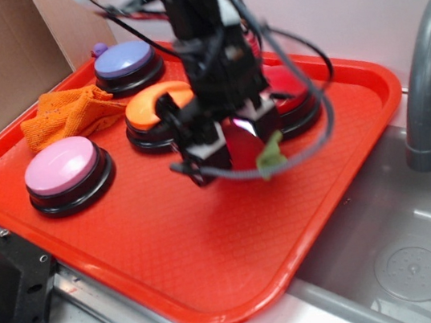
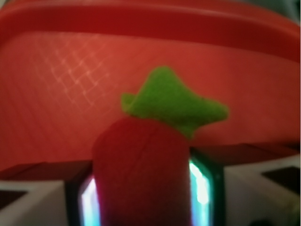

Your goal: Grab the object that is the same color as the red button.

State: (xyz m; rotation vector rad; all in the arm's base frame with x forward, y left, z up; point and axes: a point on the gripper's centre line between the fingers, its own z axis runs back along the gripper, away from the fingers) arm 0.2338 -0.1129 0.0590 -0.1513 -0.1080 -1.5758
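While our pincer (image 1: 232, 144) hangs above the red tray (image 1: 172, 249), its 2 fingers clamp the red plush fruit (image 2: 141, 174). Its green leaf (image 2: 171, 103) pokes out ahead. Behind sits the red button (image 1: 296, 101).

Red plush fruit (image 2: 141, 174), green stem (image 2: 171, 101); red tray (image 1: 213, 251), cross-hatch texture; red button (image 1: 299, 96).

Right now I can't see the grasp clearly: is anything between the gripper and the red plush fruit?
Nothing visible. The gripper is shut on the red plush fruit, its green stem sticking out.
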